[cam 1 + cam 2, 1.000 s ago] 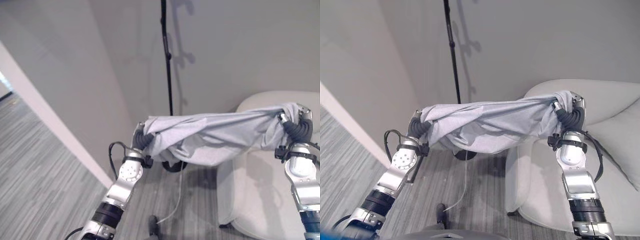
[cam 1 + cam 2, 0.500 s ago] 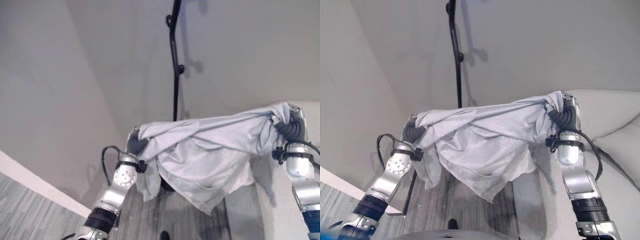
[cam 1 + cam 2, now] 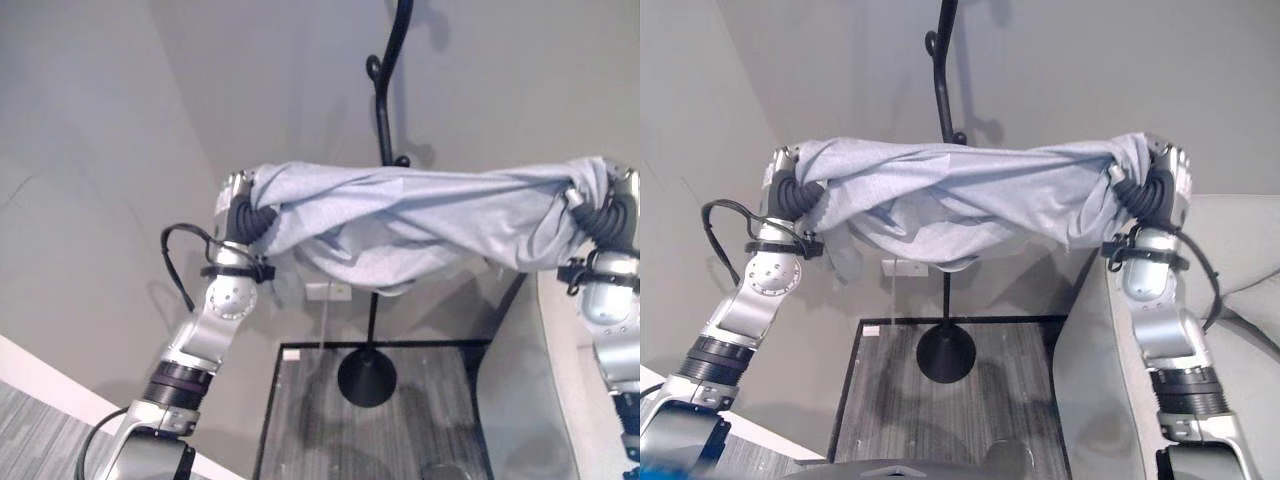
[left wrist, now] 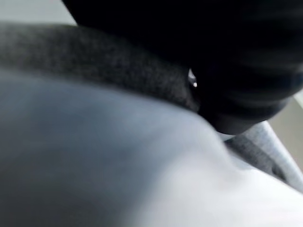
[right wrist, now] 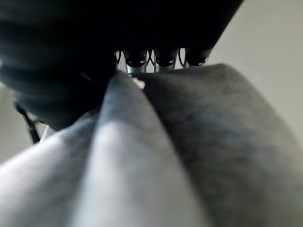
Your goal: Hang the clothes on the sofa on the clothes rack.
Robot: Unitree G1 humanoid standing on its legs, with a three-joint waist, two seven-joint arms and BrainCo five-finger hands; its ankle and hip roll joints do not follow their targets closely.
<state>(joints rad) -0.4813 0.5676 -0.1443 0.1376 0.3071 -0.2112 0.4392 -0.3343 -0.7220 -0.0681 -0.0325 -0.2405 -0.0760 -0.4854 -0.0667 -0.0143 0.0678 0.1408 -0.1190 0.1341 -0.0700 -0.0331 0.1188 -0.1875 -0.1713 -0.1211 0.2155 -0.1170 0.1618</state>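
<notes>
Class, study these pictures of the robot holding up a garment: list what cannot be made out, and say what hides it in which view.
1. Top of the black metal clothes rack: cut off by the upper edge, both eye views.
2. Rack pole's middle: hidden behind the light grey cloth garment.
3. Left robot hand fingers: buried in cloth, left wrist view blurred.
4. Garment type: bunched, unclear.
5. Pale sofa: mostly cut off.

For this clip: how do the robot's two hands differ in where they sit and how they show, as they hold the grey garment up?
The left hand grips the grey garment at its left end, against the bare wall; the right hand grips the right end, above the pale sofa. The left hand sits slightly lower than the right hand. Both are raised, curled into bunched cloth, stretching it in front of the black rack pole.
</notes>
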